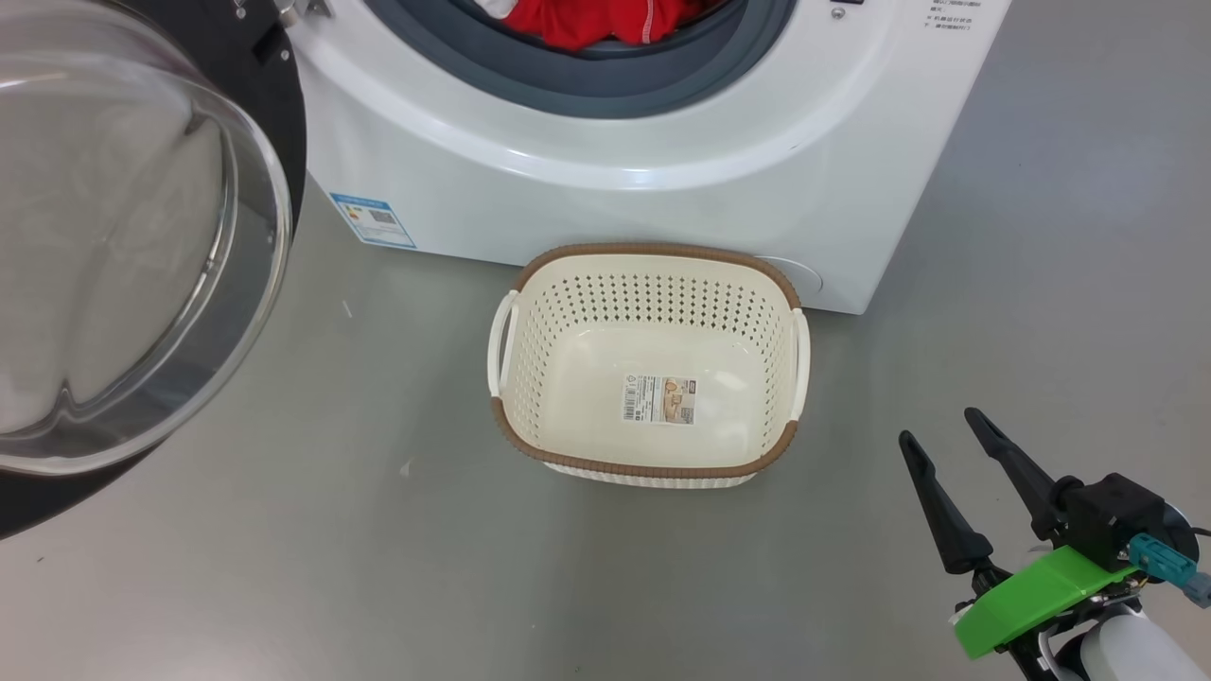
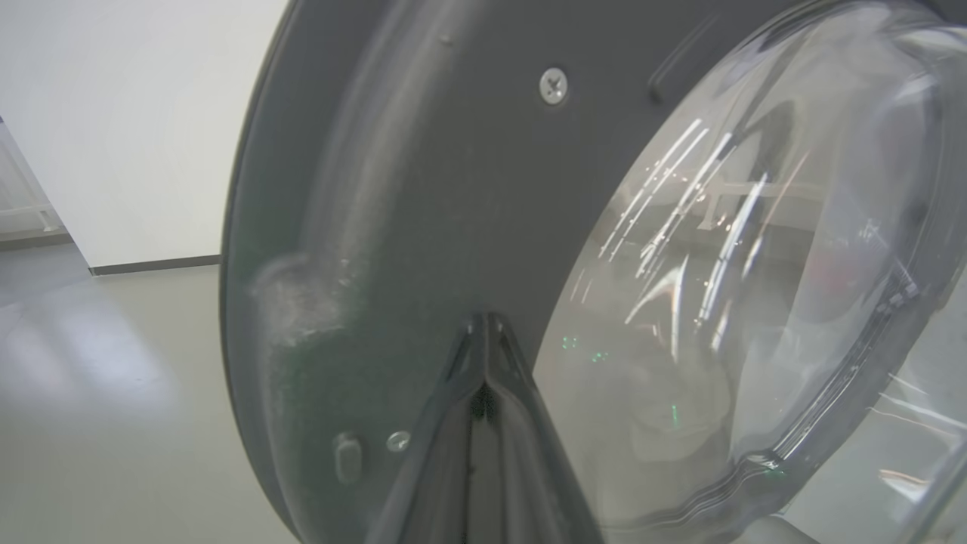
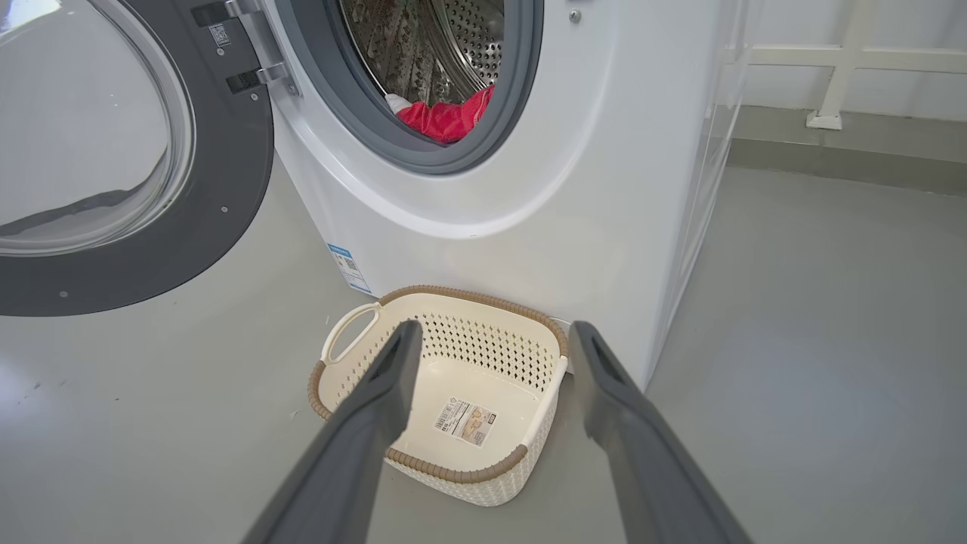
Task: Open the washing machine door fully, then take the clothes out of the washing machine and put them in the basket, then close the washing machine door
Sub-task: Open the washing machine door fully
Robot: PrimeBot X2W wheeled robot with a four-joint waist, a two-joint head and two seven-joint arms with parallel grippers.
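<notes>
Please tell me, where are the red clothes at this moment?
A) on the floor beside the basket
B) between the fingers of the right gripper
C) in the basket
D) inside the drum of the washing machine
D: the red clothes lie inside the washing machine, and the basket has no fabric in it.

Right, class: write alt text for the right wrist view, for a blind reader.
A white box-shaped washing machine stands with its round black-rimmed glass door open and bright red clothes in its steel drum. Before it sits an empty cream perforated plastic basket, framed by the open right gripper.
</notes>
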